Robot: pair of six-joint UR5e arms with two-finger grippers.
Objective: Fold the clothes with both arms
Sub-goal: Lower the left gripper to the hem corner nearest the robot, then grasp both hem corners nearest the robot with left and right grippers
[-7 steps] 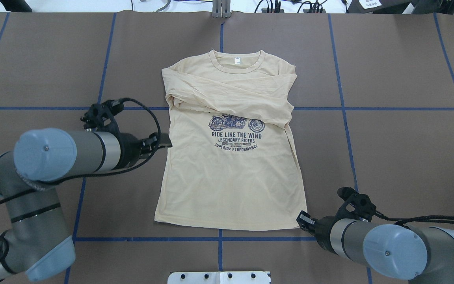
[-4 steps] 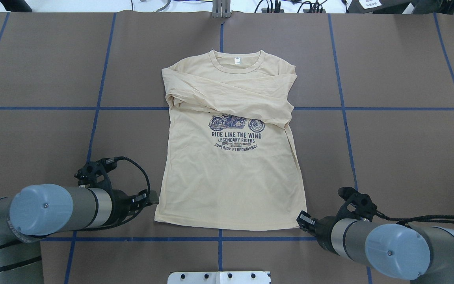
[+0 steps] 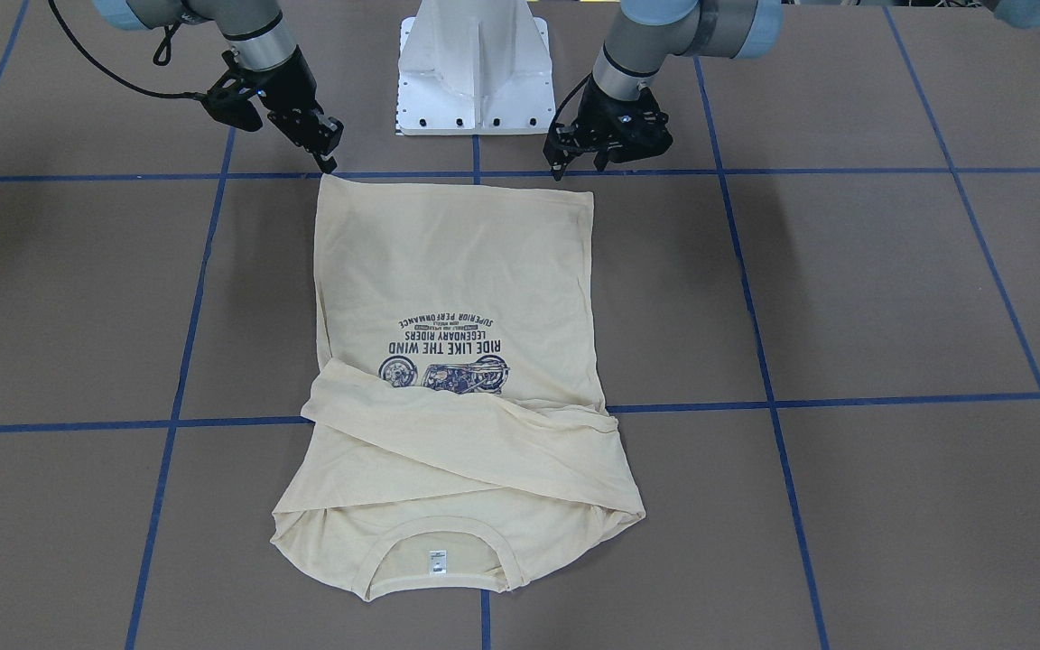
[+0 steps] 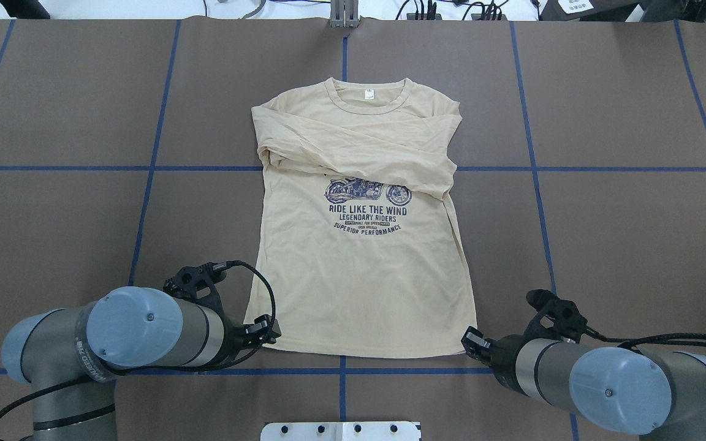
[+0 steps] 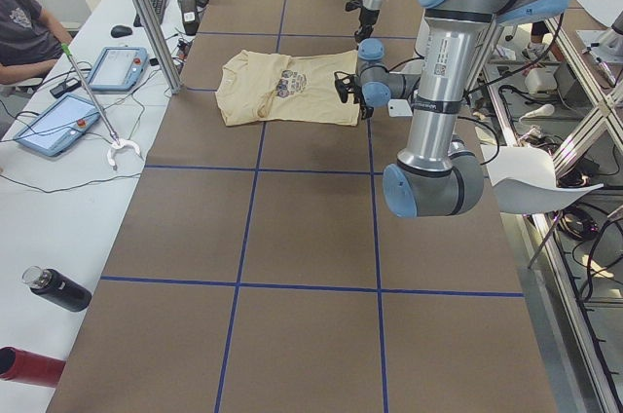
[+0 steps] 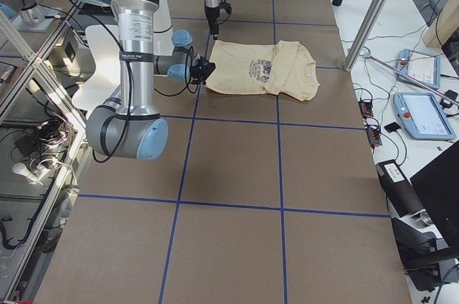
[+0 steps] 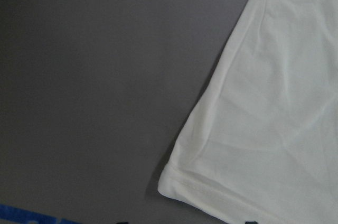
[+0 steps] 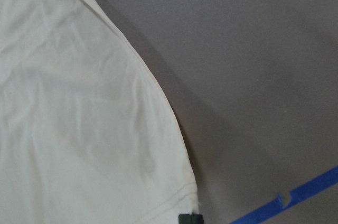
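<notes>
The cream-yellow T-shirt [image 4: 359, 275] lies flat on the brown table, neck away from me, both long sleeves folded across the chest above the navy motorcycle print. It also shows in the front view [image 3: 457, 271]. My left gripper [image 4: 270, 335] is open and low at the hem's left corner; the left wrist view shows that corner [image 7: 179, 182] between the spread fingertips. My right gripper [image 4: 468, 339] is at the hem's right corner [image 8: 193, 197], its tips together. Whether it pinches cloth, I cannot tell. In the front view the left gripper [image 3: 574, 164] and right gripper [image 3: 330, 161] sit at the hem edge.
The white pedestal base [image 3: 475, 72] stands just behind the hem, between the two arms. Blue tape lines [image 4: 341, 371] cross the brown table cover. Tablets [image 5: 117, 67], a metal pole [image 5: 146, 14] and a person sit beyond the table's far edge.
My left arm has swung back toward me, from beside the shirt's left side at print height down to the hem's left corner. The right arm and the shirt have stayed still.
</notes>
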